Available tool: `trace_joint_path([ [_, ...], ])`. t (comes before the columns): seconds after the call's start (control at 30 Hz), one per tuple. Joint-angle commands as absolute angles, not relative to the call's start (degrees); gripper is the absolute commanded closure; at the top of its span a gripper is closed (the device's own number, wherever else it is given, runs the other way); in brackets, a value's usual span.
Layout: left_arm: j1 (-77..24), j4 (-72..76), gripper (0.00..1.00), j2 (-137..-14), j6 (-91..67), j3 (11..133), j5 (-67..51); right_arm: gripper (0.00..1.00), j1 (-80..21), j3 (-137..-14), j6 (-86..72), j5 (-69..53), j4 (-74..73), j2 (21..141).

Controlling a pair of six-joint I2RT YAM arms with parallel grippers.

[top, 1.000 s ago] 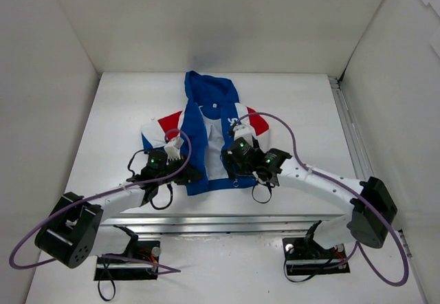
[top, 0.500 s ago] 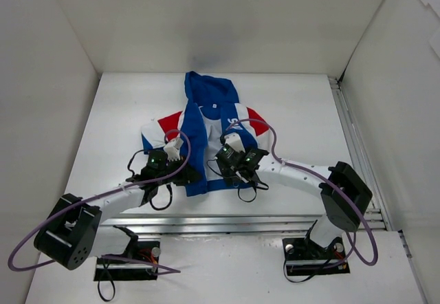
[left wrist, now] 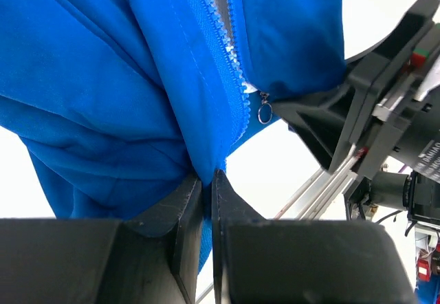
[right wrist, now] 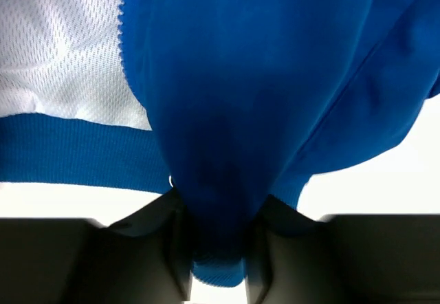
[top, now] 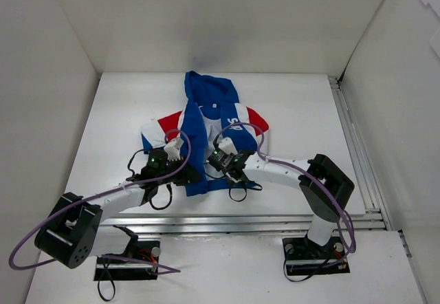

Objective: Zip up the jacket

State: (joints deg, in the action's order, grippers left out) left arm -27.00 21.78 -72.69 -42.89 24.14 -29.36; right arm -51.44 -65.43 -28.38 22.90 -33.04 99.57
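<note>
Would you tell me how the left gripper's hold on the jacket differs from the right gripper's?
The left gripper pinches a thin edge of the jacket below the zipper teeth, fingers almost together; the right gripper clamps a thick bunched fold, fingers wider apart. The left wrist view shows a ring pull nearby; the right wrist view shows white mesh lining instead. Both are shut on blue fabric at the jacket's lower front.

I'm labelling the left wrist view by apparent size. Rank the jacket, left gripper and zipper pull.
1. jacket, covering the largest area.
2. left gripper, enlarged by nearness to the camera.
3. zipper pull, a tiny ring.
</note>
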Motion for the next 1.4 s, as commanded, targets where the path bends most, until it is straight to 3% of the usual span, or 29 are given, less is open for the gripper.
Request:
trace_joint_path([
  [0.0,-26.2,24.3,0.95,-71.7,-42.9,26.9,-30.8,0.77,-51.7,-67.9,-28.4,24.7,-31.6,99.1],
  [0.1,-26.2,24.3,0.95,-71.2,-42.9,27.1,-31.0,0.94,-50.5,-67.7,-27.6,24.0,-31.1,97.9],
  [0.17,-26.2,24.4,0.95,-70.9,-43.2,27.3,-31.4,1.00,-49.8,-66.7,-26.7,22.2,-30.7,96.6],
  [0.5,-25.7,34.6,0.95,-69.2,-45.2,26.7,-34.3,1.00,-38.6,-59.9,-18.9,0.8,-20.5,79.8],
  [1.0,-25.7,53.7,1.00,-70.1,-45.9,29.8,-35.6,1.00,-27.3,-56.3,-20.9,-35.3,-6.6,76.4],
  [1.13,-25.7,53.5,1.00,-68.9,-43.0,30.5,-35.9,1.00,-23.1,-53.3,-23.1,-47.9,2.3,76.4],
  [1.2,-25.7,52.9,1.00,-67.9,-41.9,31.2,-36.3,1.00,-21.5,-48.5,-29.1,-55.4,16.7,76.7],
  [1.23,-25.7,52.0,1.00,-67.6,-41.3,31.6,-36.6,1.00,-20.1,-47.4,-31.6,-56.3,24.3,77.1],
  [1.37,-25.7,47.6,1.00,-65.9,-37.8,32.9,-36.7,1.00,-19.4,-47.6,-32.4,-58.6,29.5,82.3],
])
